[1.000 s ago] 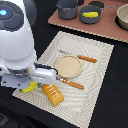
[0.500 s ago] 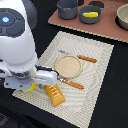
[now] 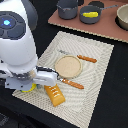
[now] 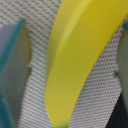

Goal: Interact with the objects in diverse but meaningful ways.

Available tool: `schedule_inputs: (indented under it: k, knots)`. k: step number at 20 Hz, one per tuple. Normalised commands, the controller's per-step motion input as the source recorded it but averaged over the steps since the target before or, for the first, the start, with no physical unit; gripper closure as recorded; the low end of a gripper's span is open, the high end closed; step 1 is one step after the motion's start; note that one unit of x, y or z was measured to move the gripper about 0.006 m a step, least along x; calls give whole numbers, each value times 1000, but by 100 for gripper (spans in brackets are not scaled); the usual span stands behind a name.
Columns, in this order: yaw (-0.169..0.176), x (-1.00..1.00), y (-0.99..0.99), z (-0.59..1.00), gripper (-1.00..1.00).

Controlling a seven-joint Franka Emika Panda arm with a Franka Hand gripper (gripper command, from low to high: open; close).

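The wrist view is filled by a curved, glossy yellow plastic banana lying on the woven beige placemat, with the end effector straddling it — one grey-teal finger stands off to one side with mat showing between it and the fruit, the other finger sits at the opposite edge of the picture, close to the banana's flank. The jaws are spread and not yet closed on anything; whether the far finger already touches the fruit is too blurred to tell. In the exterior view the white robot arm hides most of this, and only a sliver of yellow peeks out at the near corner of the mat toward the exterior view's left, just beside a golden-brown ribbed toy bread loaf. The main risk, as I judge it, is the banana's shape and finish: a smooth curved body squeezed off-centre may pivot or squirt out sideways, and the uneven gaps suggest one finger would reach it first and shove it. A low approach could also snag the mat's weave and drag it, disturbing the round tan wooden disc, the two orange-handled utensils and the loaf. Being near the mat's corner, a slipped banana could roll onto the black tabletop. No brand, label or writing is legible in either view.
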Motion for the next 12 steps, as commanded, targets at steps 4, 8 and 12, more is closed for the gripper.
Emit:
schedule_inputs:
  k: [4,8,12]
  knots:
    - [-14,-228,47,-229,100]
    - [-12,-240,16,-278,100]
    - [-3,-246,160,278,100]
